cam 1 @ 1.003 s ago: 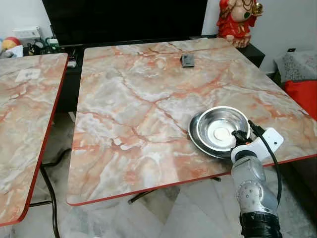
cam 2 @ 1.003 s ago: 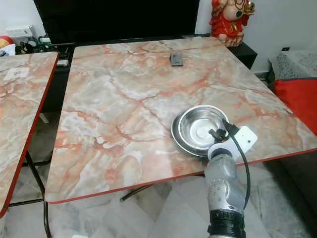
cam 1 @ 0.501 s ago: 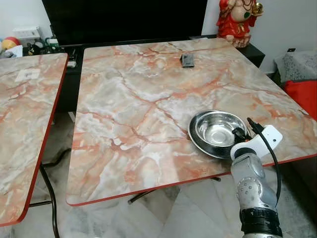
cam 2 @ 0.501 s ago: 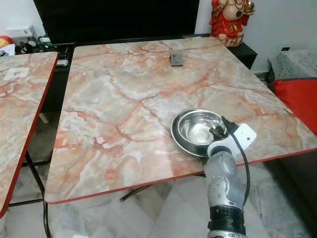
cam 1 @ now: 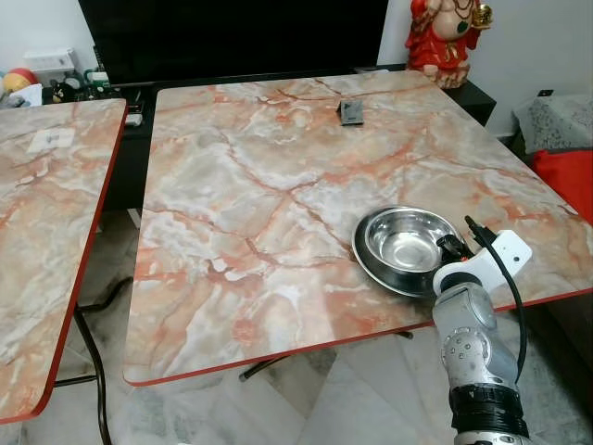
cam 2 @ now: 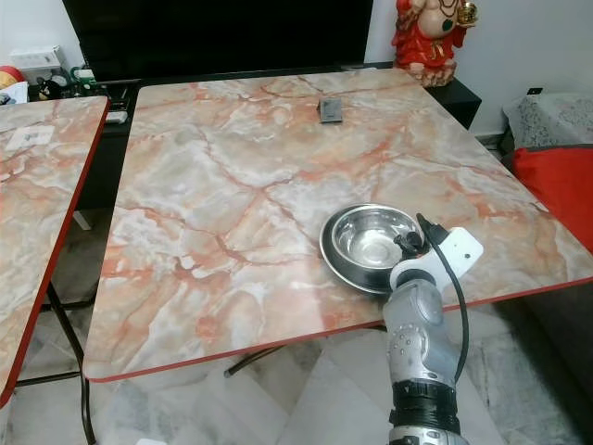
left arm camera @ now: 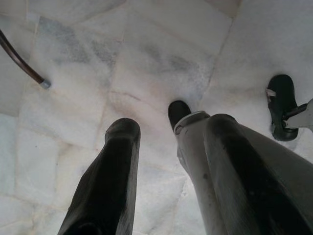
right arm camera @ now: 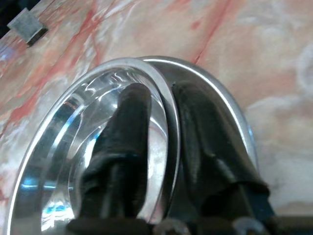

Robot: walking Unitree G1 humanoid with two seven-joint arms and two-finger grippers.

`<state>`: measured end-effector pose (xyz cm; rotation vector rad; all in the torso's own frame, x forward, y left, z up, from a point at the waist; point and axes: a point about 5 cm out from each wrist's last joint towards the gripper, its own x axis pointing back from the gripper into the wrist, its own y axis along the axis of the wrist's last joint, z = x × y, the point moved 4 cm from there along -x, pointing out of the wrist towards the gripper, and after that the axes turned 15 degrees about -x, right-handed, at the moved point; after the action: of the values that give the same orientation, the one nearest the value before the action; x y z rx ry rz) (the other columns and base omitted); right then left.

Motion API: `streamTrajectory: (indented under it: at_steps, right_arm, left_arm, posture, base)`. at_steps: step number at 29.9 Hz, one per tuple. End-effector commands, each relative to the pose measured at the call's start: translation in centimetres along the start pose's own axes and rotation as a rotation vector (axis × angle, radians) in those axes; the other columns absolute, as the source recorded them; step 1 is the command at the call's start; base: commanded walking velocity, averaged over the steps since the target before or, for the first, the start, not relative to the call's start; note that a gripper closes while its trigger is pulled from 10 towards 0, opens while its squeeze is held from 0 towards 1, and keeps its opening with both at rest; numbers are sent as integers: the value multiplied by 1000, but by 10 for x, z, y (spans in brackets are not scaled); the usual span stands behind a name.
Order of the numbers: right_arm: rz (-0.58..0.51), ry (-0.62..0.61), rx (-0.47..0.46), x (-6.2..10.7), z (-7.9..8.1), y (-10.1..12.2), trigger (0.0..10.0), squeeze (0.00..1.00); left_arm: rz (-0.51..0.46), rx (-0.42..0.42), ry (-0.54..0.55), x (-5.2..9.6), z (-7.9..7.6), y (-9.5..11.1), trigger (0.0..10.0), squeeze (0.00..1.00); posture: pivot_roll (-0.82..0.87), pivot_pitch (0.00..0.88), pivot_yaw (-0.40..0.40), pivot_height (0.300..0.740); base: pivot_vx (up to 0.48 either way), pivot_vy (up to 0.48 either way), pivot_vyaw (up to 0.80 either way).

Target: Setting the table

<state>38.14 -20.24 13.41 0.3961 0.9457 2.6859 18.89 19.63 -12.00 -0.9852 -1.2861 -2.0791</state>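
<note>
Your right gripper point(right arm camera: 159, 105) was open around the rim of the steel bowl point(cam 1: 405, 243), one black finger inside the bowl and the other outside its wall, the rim loose between them. The bowl sat in a steel plate point(cam 1: 371, 266) near the right front edge of the marble table point(cam 1: 259, 176); in the wrist view the bowl looked tilted. The silver right arm point(cam 1: 471, 352) reached up from below the table's front edge, its white wrist housing just beside the bowl.

Your left gripper point(left arm camera: 164, 142) hung idle over the pale marble floor point(left arm camera: 146, 63), its two fingers point(left arm camera: 115, 171) parted with nothing between them.

A small dark square object point(cam 1: 350, 112) lay far back on the table, well apart from the bowl. A second marble table point(cam 1: 46, 213) stood to your left, and a red figurine point(cam 1: 449, 37) stood beyond the far right corner.
</note>
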Motion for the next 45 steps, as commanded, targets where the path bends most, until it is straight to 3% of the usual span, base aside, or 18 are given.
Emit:
streamTrajectory:
  at_steps: [1,3,4,6,7,8,19,23,27,30,37,45]
  right_arm:
    - [-35,-25,3,0,-6,8,10000,463]
    - [-37,-32,10,0,-8,8,10000,353]
    - [-34,-33,10,0,-8,8,10000,208]
    - [-32,-34,12,0,-8,7,10000,188]
    - [-30,-34,14,2,-9,6,10000,59]
    - [-28,-34,16,3,-9,5,10000,0]
    - [-47,-13,37,10,-9,5,10000,0]
    - [-152,116,85,19,12,20,10000,0]
    - [-164,143,88,25,17,20,10000,0]
    - [-182,169,127,28,18,21,10000,0]
    - [-218,307,391,38,23,21,10000,0]
    - [-223,377,488,46,17,25,10000,0]
  left_arm:
    - [36,-5,-15,2,-6,-11,10000,0]
    - [38,-6,-16,3,-7,-11,10000,0]
    - [39,-6,-16,3,-8,-12,10000,0]
    - [40,-6,-17,3,-8,-12,10000,0]
    - [41,-6,-17,3,-8,-12,10000,0]
    - [42,-7,-17,3,-8,-13,10000,0]
    - [45,-6,-12,4,-3,-16,10000,0]
    - [47,-5,-12,5,-2,-18,10000,0]
    - [45,-5,-15,5,-3,-18,10000,0]
    - [43,-5,-16,4,-5,-17,10000,0]
    - [34,5,-8,4,-4,-15,10000,0]
    - [33,-11,-10,5,-2,-18,10000,0]
  posture:
    - [-36,146,-26,740]
    - [-36,146,-26,740]
    - [-37,146,-25,740]
    - [-37,146,-25,740]
    - [-37,146,-25,740]
    - [-37,146,-25,740]
    - [-41,145,-24,740]
    - [-43,145,-24,740]
    - [-45,144,-25,740]
    - [-45,145,-26,740]
    - [-47,140,-27,740]
    - [-61,115,-21,740]
  base:
    - [0,0,0]
    - [0,0,0]
    - [0,0,0]
    - [0,0,0]
    - [0,0,0]
    - [0,0,0]
    - [0,0,0]
    - [0,0,0]
    - [0,0,0]
    - [0,0,0]
    - [0,0,0]
    - [0,0,0]
